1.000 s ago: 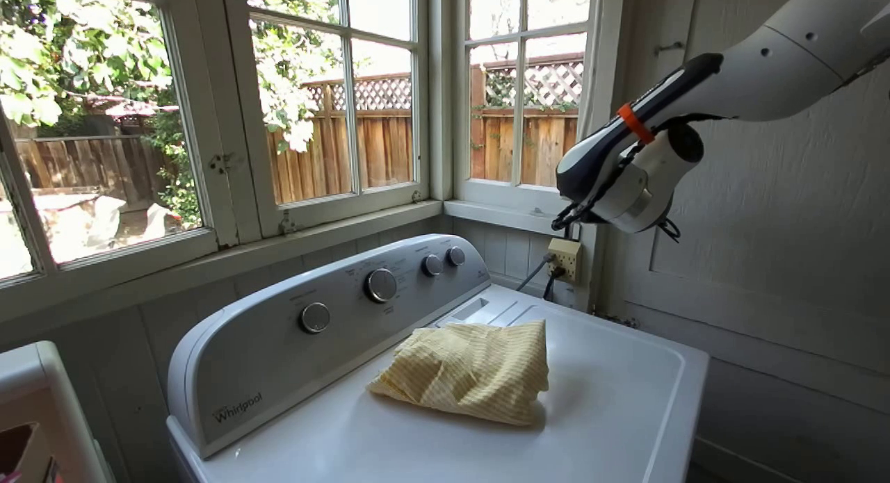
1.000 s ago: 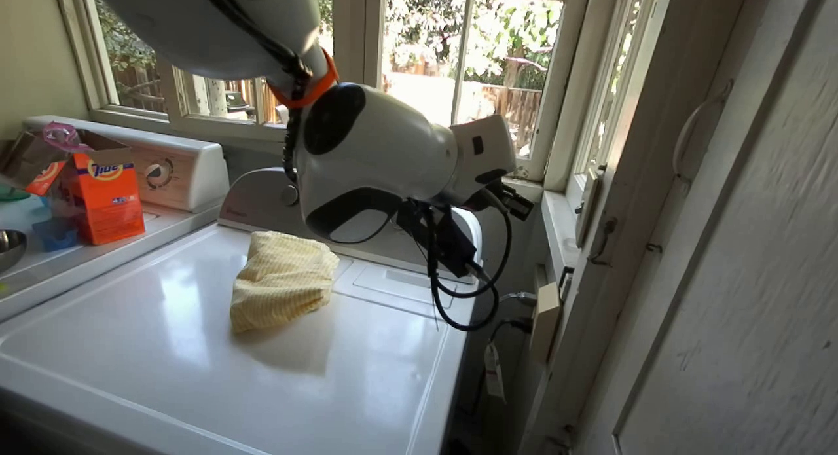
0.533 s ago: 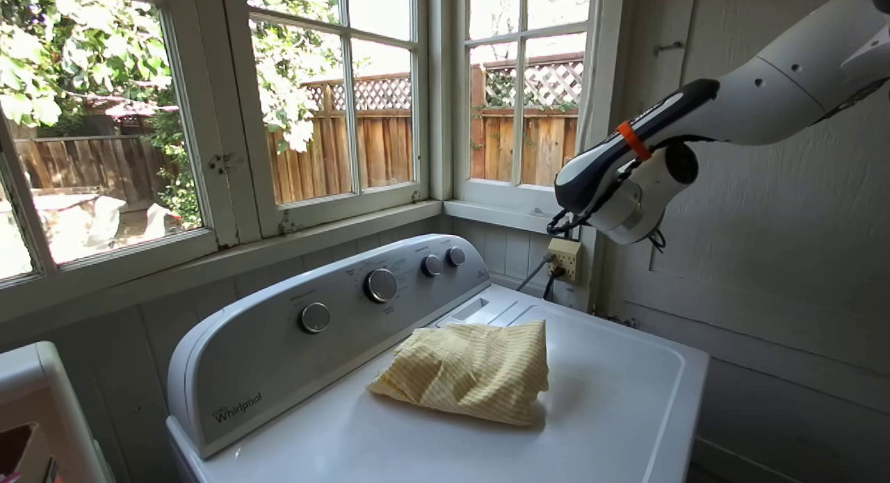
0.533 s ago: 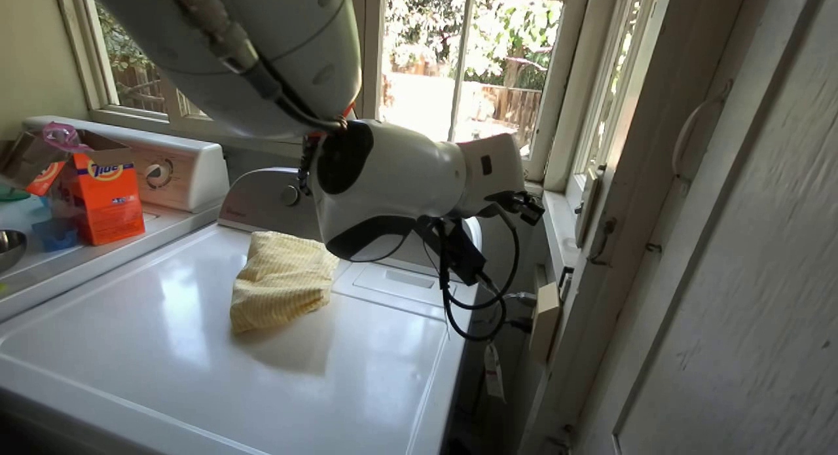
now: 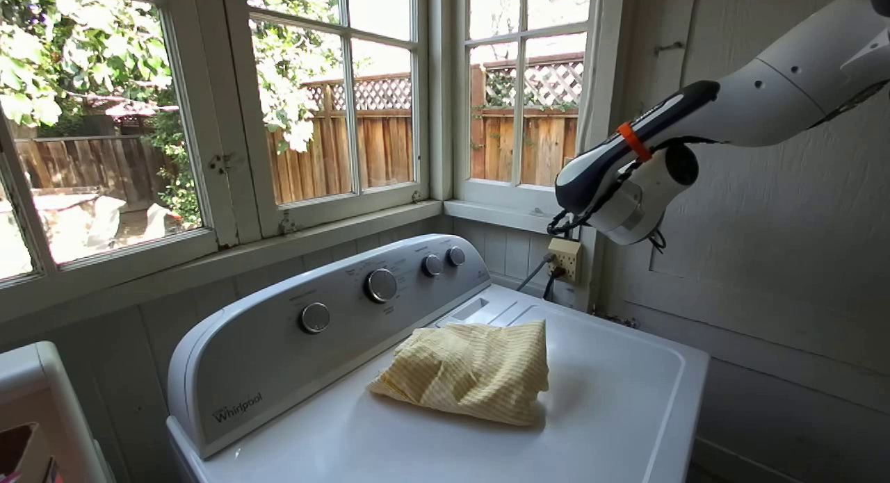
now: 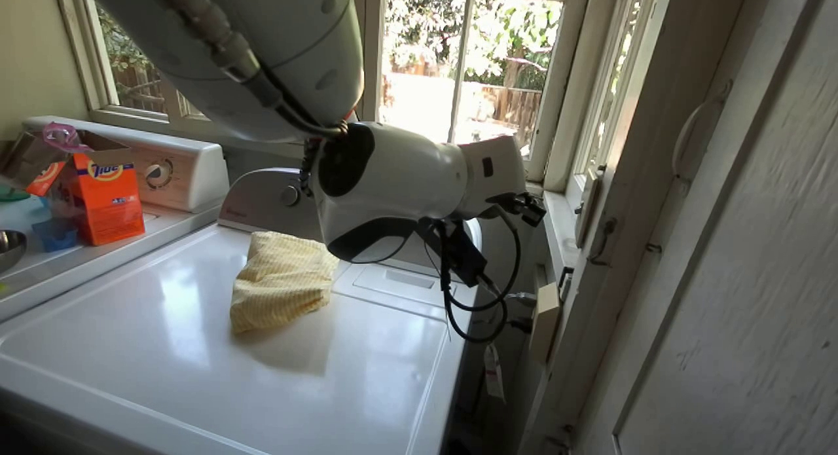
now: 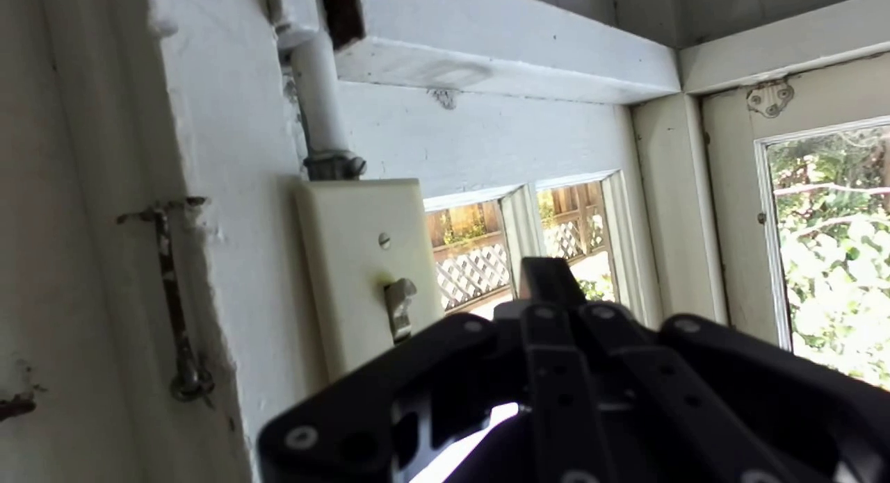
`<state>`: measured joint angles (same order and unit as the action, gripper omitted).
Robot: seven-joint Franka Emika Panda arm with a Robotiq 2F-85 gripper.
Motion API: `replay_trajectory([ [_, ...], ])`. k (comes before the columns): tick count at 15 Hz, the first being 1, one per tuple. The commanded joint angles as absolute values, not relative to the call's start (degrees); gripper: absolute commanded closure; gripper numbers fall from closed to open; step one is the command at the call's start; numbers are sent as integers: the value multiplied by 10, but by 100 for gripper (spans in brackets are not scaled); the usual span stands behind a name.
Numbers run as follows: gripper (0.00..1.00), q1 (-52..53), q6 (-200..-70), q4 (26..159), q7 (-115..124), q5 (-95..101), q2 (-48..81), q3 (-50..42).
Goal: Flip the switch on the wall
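The switch (image 7: 368,274) is an off-white upright plate with a small metal toggle, left of my fingers in the wrist view, which looks upside down. It shows edge-on in an exterior view (image 6: 588,206), beside the window on the wall (image 6: 740,298). The wall's painted trim also shows in the wrist view (image 7: 222,121). My gripper (image 7: 549,278) is shut and empty, fingertips together, beside the switch plate; a gap shows between fingertips and toggle. The gripper (image 6: 533,211) hangs above the sill in an exterior view. The arm hides most of the gripper and the switch in an exterior view.
A beige outlet box (image 5: 564,259) with cords sits below the sill (image 6: 562,236). A metal hook (image 7: 174,302) is beside the switch. A washer (image 5: 612,399) with a yellow cloth (image 5: 473,372) stands below the arm. A Tide box (image 6: 108,196) is farther off.
Over the last second the arm has come down and the gripper has moved a little toward the wall by the switch. In the last half second it has hardly moved.
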<state>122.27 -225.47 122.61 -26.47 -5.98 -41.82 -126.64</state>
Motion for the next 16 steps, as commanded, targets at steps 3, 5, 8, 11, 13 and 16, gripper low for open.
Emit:
replay_trajectory([
  [3,100,1224,-2269,1216,-266,-22,-444,-1277],
  [5,100,1224,-2271,1214,-270,-14,-450,-1283],
  [8,100,1222,-2280,1210,-273,13,-465,-1288],
  [11,100,1219,-2290,1203,-273,39,-480,-1289],
  [13,100,1216,-2299,1198,-273,53,-490,-1288],
  [16,100,1219,-2311,1191,-279,53,-495,-1292],
])
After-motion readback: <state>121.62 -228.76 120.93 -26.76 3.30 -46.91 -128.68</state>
